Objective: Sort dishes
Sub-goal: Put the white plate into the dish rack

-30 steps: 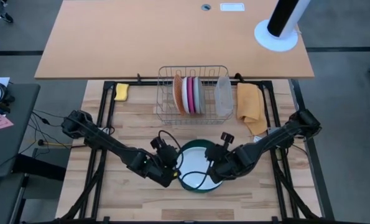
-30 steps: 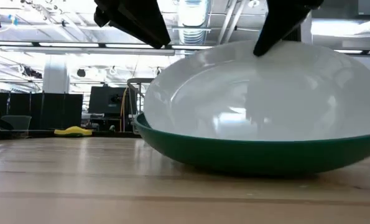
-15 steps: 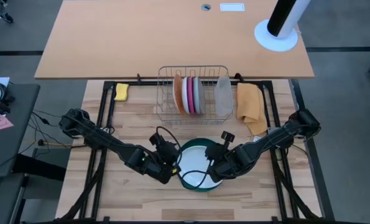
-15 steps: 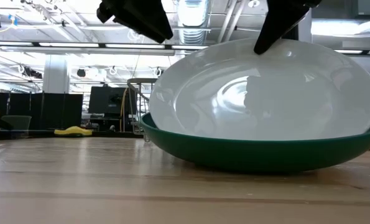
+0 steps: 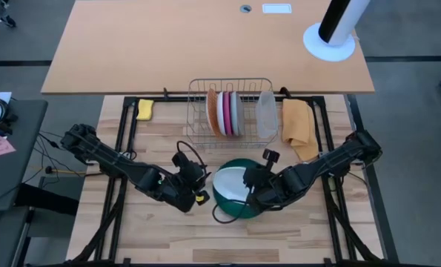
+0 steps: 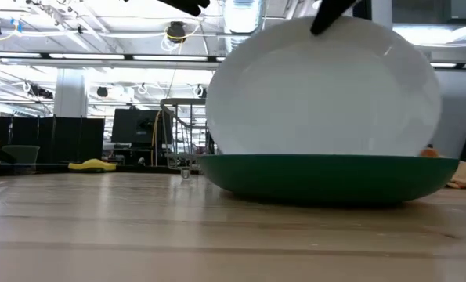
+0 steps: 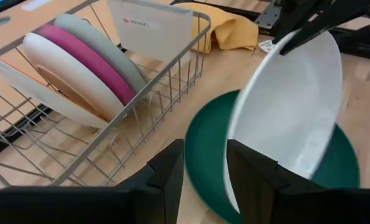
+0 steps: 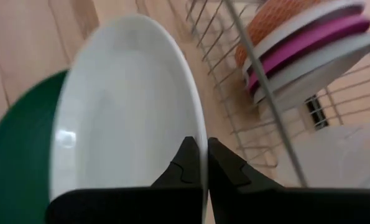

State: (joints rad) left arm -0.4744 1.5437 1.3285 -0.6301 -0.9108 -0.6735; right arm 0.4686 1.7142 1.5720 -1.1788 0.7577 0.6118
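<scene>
Nearest you, the white plate (image 5: 230, 185) stands tipped on edge inside the dark green plate (image 5: 239, 204) on the tabletop (image 5: 161, 230). Your right hand (image 8: 200, 163) is pinching its rim; the left hand (image 7: 204, 163) sits beside it, fingers spread, holding nothing. Judge the white plate stiff, glossy, breakable and likely slippery — grip the rim only. Farther off, the rack (image 5: 198, 133) holds the orange-patterned plate (image 5: 212, 111), magenta plate (image 5: 227, 111) and pale grey plate (image 5: 235, 113) upright.

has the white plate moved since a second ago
Yes. The white plate, pinched by the right gripper, has tipped up on edge off the green plate, which stayed flat on the table.
</scene>
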